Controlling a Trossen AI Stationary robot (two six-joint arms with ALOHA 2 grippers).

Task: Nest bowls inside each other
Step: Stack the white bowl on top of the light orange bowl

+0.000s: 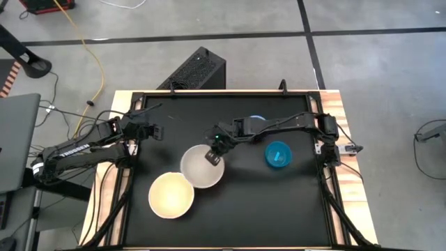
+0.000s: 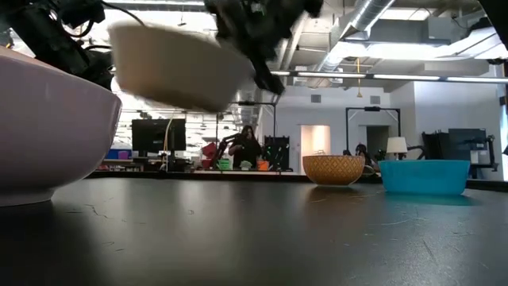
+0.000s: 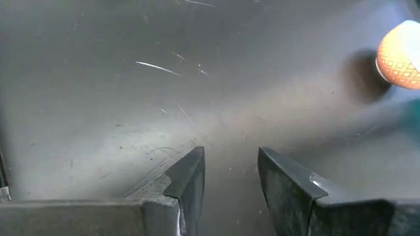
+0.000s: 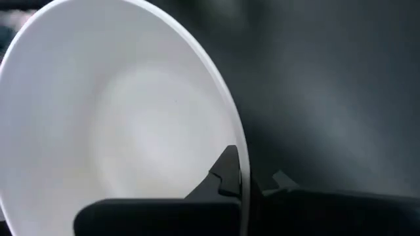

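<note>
My right gripper [image 1: 214,155] is shut on a beige bowl [image 1: 201,167] at mid-table. In the low view this bowl [image 2: 178,67] hangs in the air. Its inside looks whitish in the right wrist view [image 4: 111,118]. A larger pale bowl [image 1: 171,195] rests on its base near the front, just left of the held one. A teal bowl [image 1: 277,155] stands to the right. A small bowl [image 1: 256,120], light blue inside and patterned orange outside [image 2: 333,169], sits partly under my right arm. My left gripper [image 3: 230,157] hovers open over bare table at the left [image 1: 155,130]. My right gripper holds the beige bowl by its rim [image 4: 244,157], on the side toward the table's far right. One finger [image 4: 226,174] is inside the bowl and the other [image 4: 282,180] outside the wall. The fingers slant down from the right. The bowl hangs tilted, clear of the table.
The black tabletop [image 1: 279,202] shows bare at the front right and along the far side. Its raised frame and wooden edges [image 1: 338,104] border it. Cables run along both arms' bases. Beyond the table, the low view shows a room with people and desks.
</note>
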